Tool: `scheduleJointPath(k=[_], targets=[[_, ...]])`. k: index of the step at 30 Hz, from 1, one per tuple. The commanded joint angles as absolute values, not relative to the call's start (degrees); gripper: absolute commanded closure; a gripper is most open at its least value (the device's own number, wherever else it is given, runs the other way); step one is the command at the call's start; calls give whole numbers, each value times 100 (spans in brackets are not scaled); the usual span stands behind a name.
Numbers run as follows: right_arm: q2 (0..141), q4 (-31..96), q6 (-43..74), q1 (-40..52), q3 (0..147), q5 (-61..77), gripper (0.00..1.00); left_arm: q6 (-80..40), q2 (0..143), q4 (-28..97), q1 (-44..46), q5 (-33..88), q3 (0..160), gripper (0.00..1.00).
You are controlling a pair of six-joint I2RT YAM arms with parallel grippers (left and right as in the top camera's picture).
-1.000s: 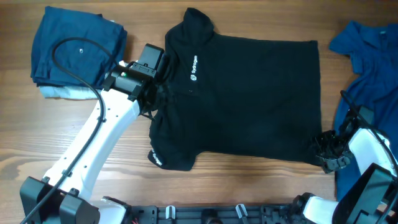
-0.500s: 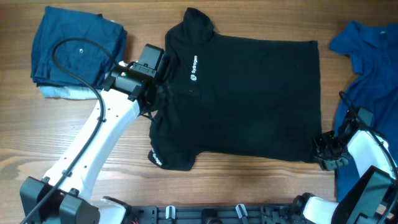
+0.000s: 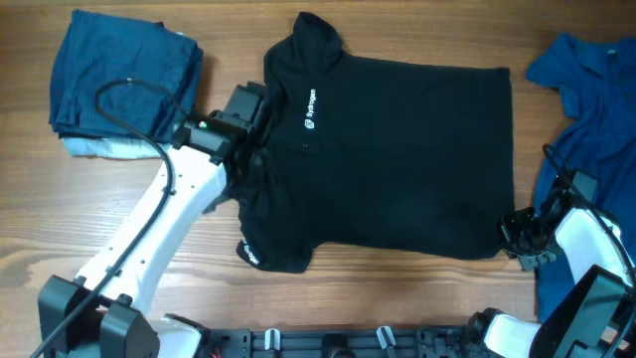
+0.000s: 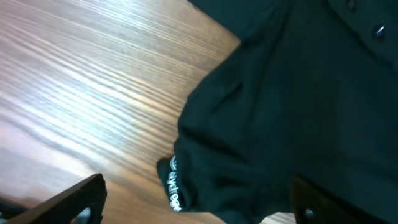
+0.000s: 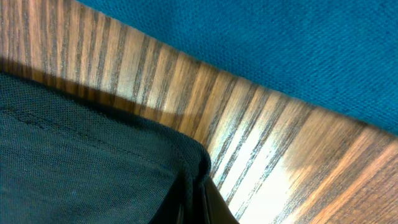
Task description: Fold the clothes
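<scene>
Overhead shows 1 black polo shirt (image 3: pixel 397 149) flat on the table (image 3: pixel 60 209), 1 blue shirt (image 3: pixel 586 70) at right, 1 navy-and-pale stack (image 3: pixel 119 80) at left. Only the left wrist view shows the left gripper (image 4: pixel 196 190) spread wide above 1 sleeve (image 4: pixel 249 143). The right gripper (image 3: pixel 521 239) pinches the polo's hem corner.

Garment stack (image 3: pixel 124 85) left, perhaps two-deep, polo shirt (image 3: pixel 397 159) centre, loose shirt (image 3: pixel 586 89) right
</scene>
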State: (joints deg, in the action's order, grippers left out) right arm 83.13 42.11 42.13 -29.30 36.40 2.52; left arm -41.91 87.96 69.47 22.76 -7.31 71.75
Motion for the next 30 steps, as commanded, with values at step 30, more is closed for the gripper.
scheduleJointPath(k=[30], targets=[[8497,4289,4193,-2950,3376,-126,91,-3872,8831,5107,1684,582,4401,39]])
